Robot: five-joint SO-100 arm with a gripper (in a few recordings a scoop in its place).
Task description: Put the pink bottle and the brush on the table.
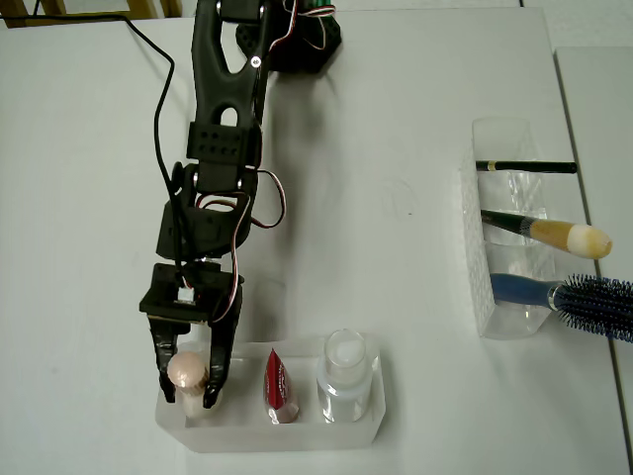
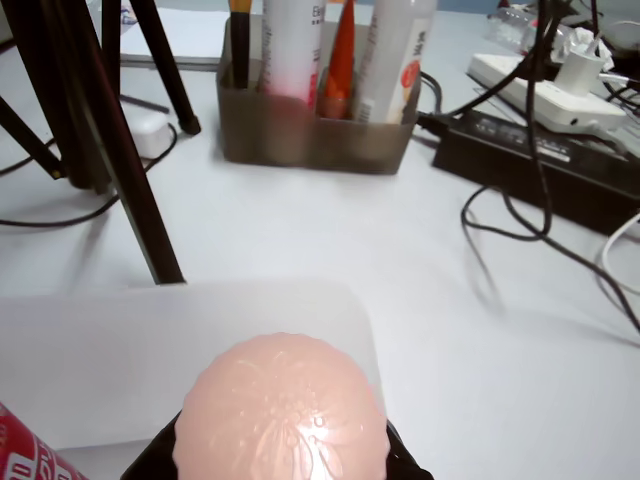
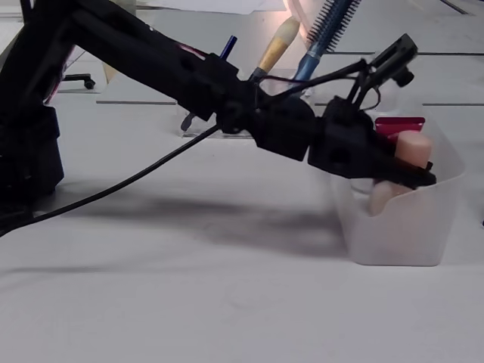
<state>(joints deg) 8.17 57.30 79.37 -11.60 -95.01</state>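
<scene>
Hand black, two-fingered, reaching down into the left compartment of a translucent organizer tray at the near edge of the white worktop in the overhead view, fingers on either side of the pink bottle and clenched against it. Bottle upright in that compartment, its rounded pale-pink cap close up in the wrist view with dark finger parts at both lower sides. Seen from the side in the fixed view, hand tilted over the tray's rim, bottle poking up just above the tray wall. Red tube in the middle compartment, clear bottle with white cap in the right one. Well apart, at the right of the overhead view, a second clear holder with a thin dark pencil, the brush with cream bristles pointing right, and a blue hairbrush, all lying across it.
</scene>
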